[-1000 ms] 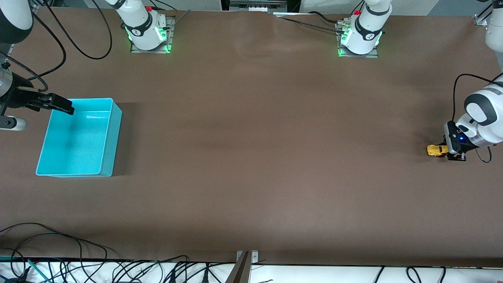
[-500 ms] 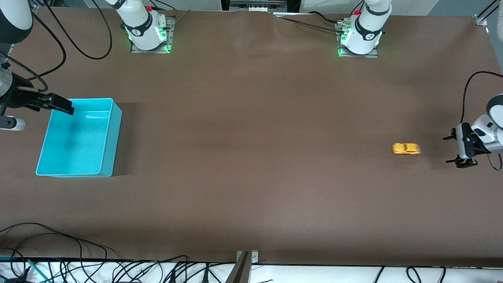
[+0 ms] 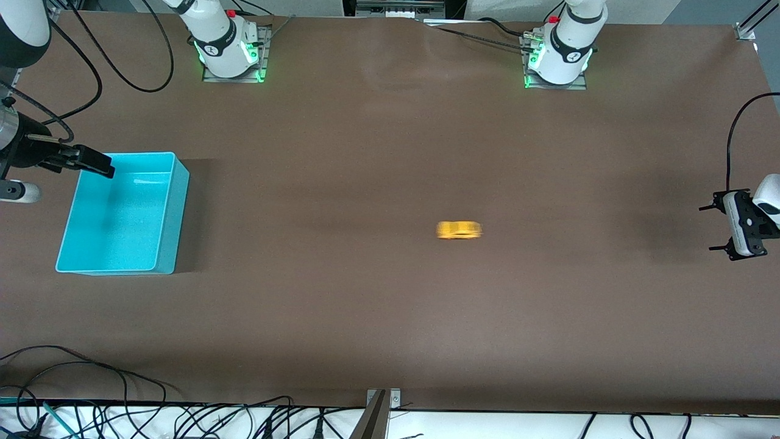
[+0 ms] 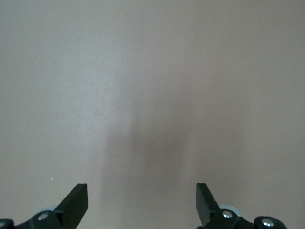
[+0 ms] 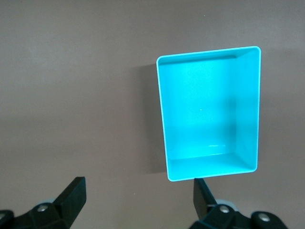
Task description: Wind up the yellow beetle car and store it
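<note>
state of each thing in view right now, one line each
yellow beetle car: loose on the bare table, mid-table, motion-blurred
blue bin: upright, empty, at the right arm's end
left gripper: open, empty, over the left arm's end
right gripper: open, empty, by the bin's rim, waiting

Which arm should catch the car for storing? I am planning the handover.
Probably the right. The yellow beetle car blurs mid-table, apart from both arms. The right gripper, jaws open, hangs at the turquoise bin; the left gripper, also open, is over the table's left-arm end.
</note>
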`<state>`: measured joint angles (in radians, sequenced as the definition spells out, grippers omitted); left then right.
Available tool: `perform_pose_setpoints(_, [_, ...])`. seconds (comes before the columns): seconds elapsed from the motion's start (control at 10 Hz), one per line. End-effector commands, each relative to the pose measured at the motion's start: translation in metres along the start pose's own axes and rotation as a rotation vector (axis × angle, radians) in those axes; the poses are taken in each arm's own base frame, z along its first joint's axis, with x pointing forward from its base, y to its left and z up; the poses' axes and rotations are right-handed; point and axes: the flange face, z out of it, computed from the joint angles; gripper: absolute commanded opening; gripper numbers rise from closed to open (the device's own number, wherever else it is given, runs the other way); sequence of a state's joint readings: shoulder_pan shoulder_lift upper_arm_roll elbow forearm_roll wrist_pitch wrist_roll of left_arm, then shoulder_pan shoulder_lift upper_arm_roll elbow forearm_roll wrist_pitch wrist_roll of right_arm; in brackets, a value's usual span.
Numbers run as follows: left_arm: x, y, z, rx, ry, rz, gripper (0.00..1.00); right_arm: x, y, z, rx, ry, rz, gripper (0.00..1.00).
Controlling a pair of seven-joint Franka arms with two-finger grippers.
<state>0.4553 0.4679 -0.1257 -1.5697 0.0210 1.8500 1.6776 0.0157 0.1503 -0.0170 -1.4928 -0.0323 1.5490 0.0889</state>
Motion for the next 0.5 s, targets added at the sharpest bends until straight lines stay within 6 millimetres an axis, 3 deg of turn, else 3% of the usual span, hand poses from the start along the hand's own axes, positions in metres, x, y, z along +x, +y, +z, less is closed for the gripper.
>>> perform_pose_setpoints(0.0, [0.022,0.018,-0.032,-0.025,-0.041,-0.13,1.0,-0.001,0.002,-0.002,0.014,0.001,-0.011,1.0])
perform_pose_setpoints(0.4, [0.068,0.027,-0.075,-0.011,-0.062,-0.236,1.0,0.0,0.006,-0.001,0.016,0.0,-0.006,1.0])
